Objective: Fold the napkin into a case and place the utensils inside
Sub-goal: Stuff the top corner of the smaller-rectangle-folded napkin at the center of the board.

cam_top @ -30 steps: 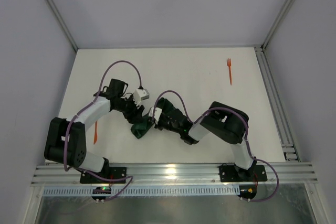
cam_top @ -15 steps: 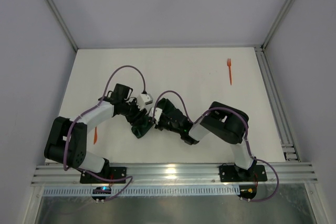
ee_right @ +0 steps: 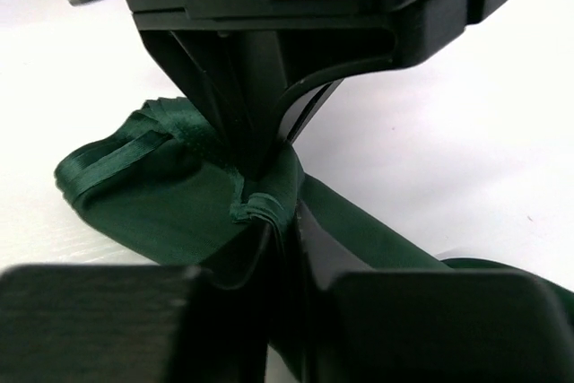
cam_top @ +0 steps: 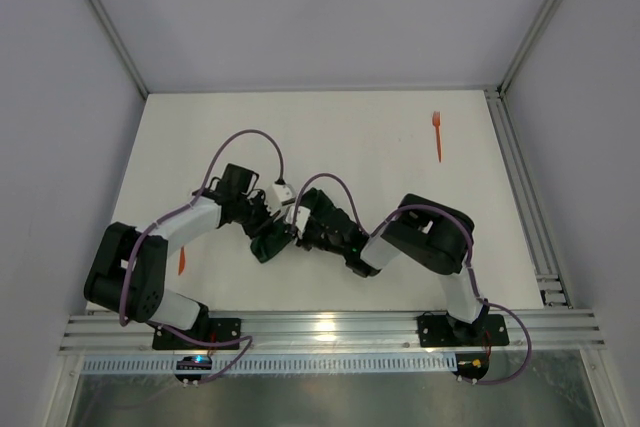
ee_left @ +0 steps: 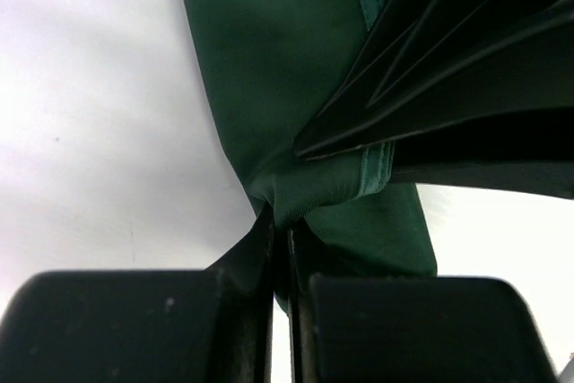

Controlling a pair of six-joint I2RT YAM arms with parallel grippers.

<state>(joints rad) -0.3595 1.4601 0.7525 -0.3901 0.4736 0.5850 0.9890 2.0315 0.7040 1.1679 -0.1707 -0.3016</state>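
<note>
The left gripper [cam_top: 274,229] and the right gripper [cam_top: 296,231] meet nose to nose near the middle of the table [cam_top: 350,147]. Both are down on the napkin [cam_top: 264,246], a small dark green crumple between them and no case yet. The orange fork [cam_top: 437,135] lies well apart at the far right, and the other utensil [cam_top: 181,258] peeks out beside the left arm. From the left wrist, the jaws are clenched on a hemmed fold, with the right fingers just above. From the right wrist, its fingers are starting to open at a gathered bunch of hem. To my eye, one side should hold firm while the other lets go cleanly, then the cloth gets drawn flat without dragging. It looks soft, plain and thickly bunched.
</note>
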